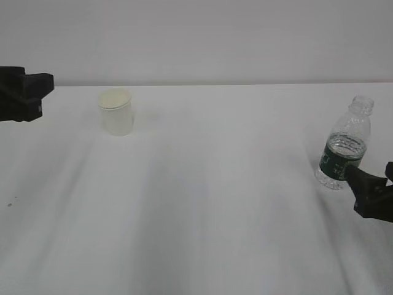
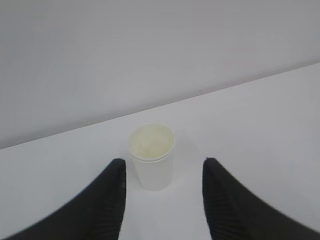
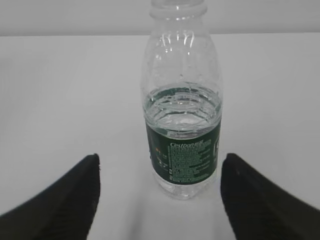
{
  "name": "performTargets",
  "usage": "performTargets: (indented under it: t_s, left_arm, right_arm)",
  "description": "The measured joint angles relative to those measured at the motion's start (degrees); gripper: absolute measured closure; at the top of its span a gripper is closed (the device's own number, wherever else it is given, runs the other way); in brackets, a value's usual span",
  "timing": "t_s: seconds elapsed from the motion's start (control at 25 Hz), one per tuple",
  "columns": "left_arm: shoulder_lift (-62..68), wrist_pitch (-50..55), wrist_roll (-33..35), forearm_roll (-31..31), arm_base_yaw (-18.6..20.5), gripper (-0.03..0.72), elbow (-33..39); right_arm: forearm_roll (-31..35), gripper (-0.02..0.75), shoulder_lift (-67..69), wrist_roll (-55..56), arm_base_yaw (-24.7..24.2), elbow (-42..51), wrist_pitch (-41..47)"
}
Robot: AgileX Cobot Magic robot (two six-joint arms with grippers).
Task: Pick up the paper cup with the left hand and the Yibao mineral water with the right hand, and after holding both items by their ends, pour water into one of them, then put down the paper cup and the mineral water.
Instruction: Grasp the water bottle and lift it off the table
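Where the white worktop runs nearest the camera in the exterior view, the right end effector is seen at the lower right edge, black and low over the surface. Just beyond it the water bottle stands upright on the worktop, clear and ribbed, with a dark green label band and an uncapped threaded neck; water fills it to about the top of the label. In the right wrist view the bottle is framed between the two black fingers, which are spread wide and kept apart from it on both sides, so this end effector is released and grasps nothing.

Farther back and to the left, the paper cup stands upright on the worktop, white outside and cream inside, well apart from the bottle. The left end effector is seen at the left edge, near the cup but not touching it. In the left wrist view the cup is seen just ahead of the gap between the spread fingers; this end effector is likewise released and empty. A plain pale wall is seen behind the worktop.
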Motion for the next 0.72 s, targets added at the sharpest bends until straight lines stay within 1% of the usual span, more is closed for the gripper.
performTargets:
  t_s: [0.08, 0.2, 0.36, 0.6, 0.72]
  left_arm:
    - [0.0, 0.0, 0.0, 0.0, 0.0, 0.33, 0.0]
    - [0.0, 0.0, 0.0, 0.1, 0.0, 0.33, 0.0]
    - [0.0, -0.1, 0.0, 0.1, 0.0, 0.332, 0.0]
    - [0.0, -0.1, 0.0, 0.1, 0.0, 0.332, 0.0]
    - [0.0, -0.1, 0.0, 0.1, 0.0, 0.332, 0.0]
  right_arm:
    - [-0.1, 0.127, 0.2, 0.0, 0.0, 0.0, 0.0]
    - [-0.1, 0.104, 0.5, 0.0, 0.0, 0.0, 0.0]
    - [-0.1, 0.102, 0.5, 0.0, 0.0, 0.0, 0.0]
    - [0.1, 0.123, 0.5, 0.4, 0.0, 0.0, 0.0]
    - [0.2, 0.113, 0.5, 0.7, 0.0, 0.0, 0.0]
